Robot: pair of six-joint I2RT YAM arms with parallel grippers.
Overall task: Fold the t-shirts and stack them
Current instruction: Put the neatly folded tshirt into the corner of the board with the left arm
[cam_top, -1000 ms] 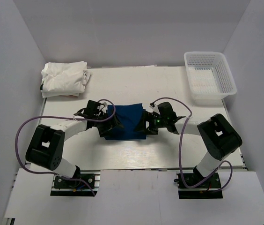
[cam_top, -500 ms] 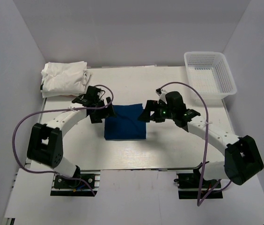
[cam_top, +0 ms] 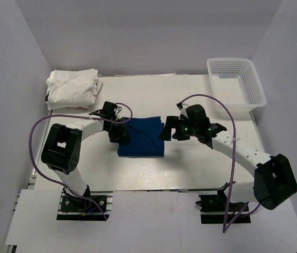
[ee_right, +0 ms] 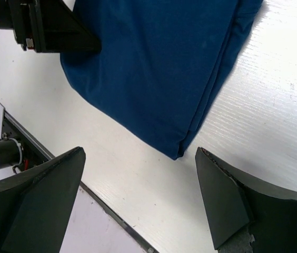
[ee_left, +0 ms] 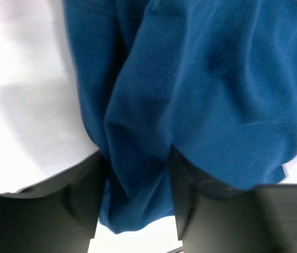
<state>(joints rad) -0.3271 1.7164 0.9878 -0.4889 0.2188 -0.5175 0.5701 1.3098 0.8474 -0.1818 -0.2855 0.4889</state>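
The left pincer (cam_top: 118, 130) lies low at the left edge of the blue shirt (cam_top: 142, 138), its arm bent in an arc from the base at the near left. In its wrist view the two dark fingers (ee_left: 82, 195) stand narrowed on a bunched fold of the cloth, which fills the gap between them and touches both. The right pincer (cam_top: 167, 130) hovers at the shirt's right edge, with its arm reaching in from the near right and the elbow out to the side. Its fingers (ee_right: 43, 205) are spread wide and hold nothing. The near corner of the shirt lies between them on the table (cam_top: 190, 168), and neither finger touches it. The blue shirt sits folded into a rough rectangle in the middle of the table, between the two pincers, with soft creases across its top. The white shirts (cam_top: 72, 88) lie in a loose pile at the far left corner, well apart from the blue one. A white mesh basket (cam_top: 236, 87) stands at the far right corner, partly over the table's edge. Purple cables (cam_top: 231, 158) loop out from both arms. From above, the left fingertips are hidden by the wrist and the cloth. The left wrist view is very close and soft, so the fold's layers cannot be counted, and the shirt's underside is out of sight.
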